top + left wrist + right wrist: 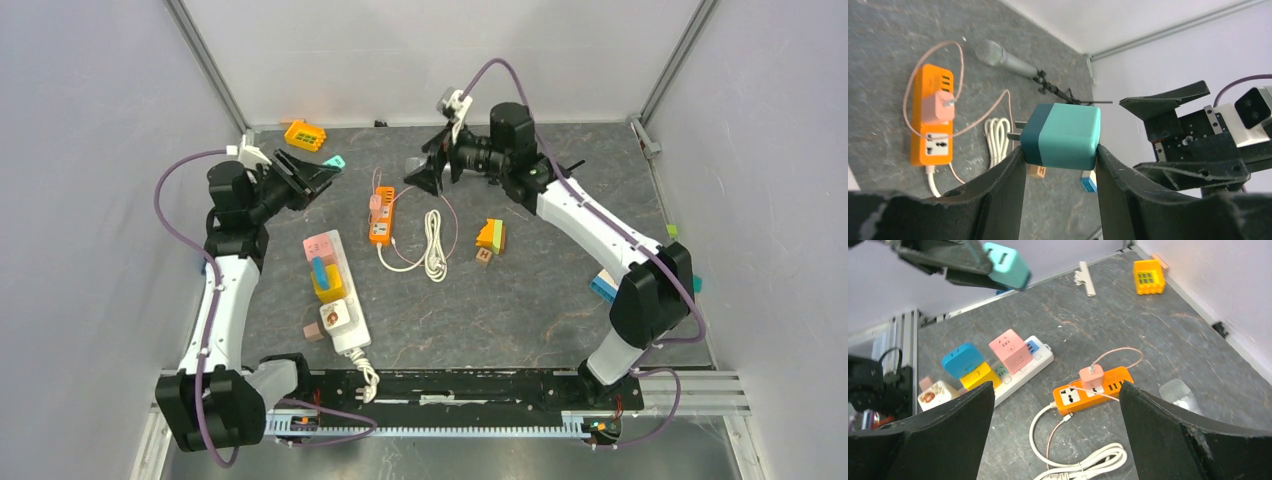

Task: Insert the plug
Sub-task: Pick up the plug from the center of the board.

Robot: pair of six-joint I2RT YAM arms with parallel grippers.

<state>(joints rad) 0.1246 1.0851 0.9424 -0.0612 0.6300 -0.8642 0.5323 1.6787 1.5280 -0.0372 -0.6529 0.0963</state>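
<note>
The left gripper (1059, 156) is clamped on the teal plug (1060, 136), which is pinched by its lower part between the two dark fingers (1010, 167). The right gripper (1055, 387) is held with its jaws wide apart and nothing between them.

The plug is a rounded block in two tones: a darker teal band at the prong end and a lighter teal body behind it. It is held in the air over the far left of the table (560, 300), well apart from the orange power strip (381, 217).

In the left wrist view its long axis is laid across the picture from finger to finger, and the metal prongs (1015, 130) are pointed left, toward the orange strip's side.

The prongs are shown only in that view. In the right wrist view the opposite end is seen, with two dark slots in it. From the top camera only a small teal tip past the fingers is made out.
</note>
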